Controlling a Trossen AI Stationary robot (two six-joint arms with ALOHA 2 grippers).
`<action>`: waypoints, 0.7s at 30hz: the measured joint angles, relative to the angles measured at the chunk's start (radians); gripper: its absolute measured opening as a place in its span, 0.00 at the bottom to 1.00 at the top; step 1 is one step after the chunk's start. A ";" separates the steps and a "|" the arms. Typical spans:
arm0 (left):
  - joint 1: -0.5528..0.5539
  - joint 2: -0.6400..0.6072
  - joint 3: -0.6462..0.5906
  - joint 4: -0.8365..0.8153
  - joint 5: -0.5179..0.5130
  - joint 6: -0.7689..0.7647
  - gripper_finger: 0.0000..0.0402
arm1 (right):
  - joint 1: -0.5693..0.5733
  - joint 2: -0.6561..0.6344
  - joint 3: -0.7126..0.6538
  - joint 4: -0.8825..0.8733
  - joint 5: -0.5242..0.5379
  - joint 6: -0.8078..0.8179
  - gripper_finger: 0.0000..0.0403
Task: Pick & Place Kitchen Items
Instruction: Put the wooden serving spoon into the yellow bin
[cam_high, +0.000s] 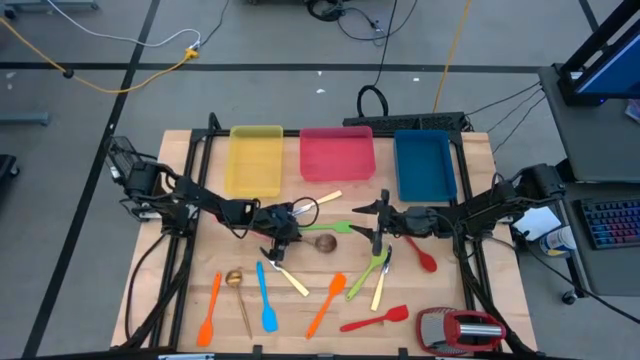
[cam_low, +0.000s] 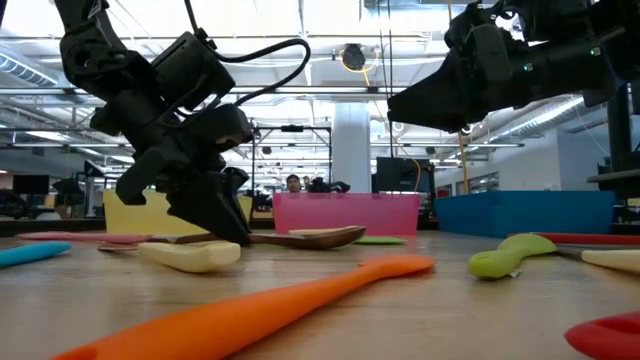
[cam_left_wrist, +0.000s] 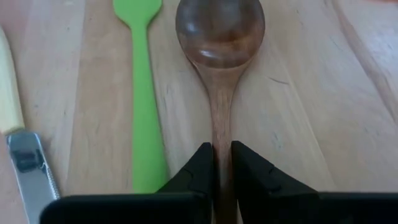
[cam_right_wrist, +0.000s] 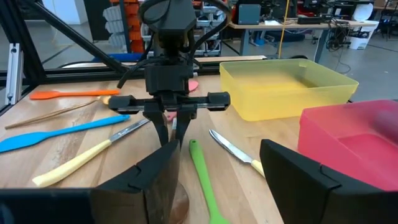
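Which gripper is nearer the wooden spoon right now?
Left. The left gripper is shut on the wooden spoon at its handle, down on the table. The right gripper is open, raised just beyond the spoon's bowl.

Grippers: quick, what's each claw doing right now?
Left gripper: closed on the brown wooden spoon's handle, down at the table.
Right gripper: open, holding nothing, above the table.
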 joint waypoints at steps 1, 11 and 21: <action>0.000 0.000 0.000 0.002 -0.001 -0.004 0.09 | 0.000 0.000 0.000 0.000 0.000 0.000 0.54; -0.067 -0.107 -0.005 0.048 -0.064 -0.032 0.10 | 0.000 0.000 0.000 0.000 0.000 0.000 0.53; -0.084 -0.413 -0.004 -0.154 -0.361 -0.109 0.10 | 0.000 0.000 -0.001 0.001 0.001 0.000 0.53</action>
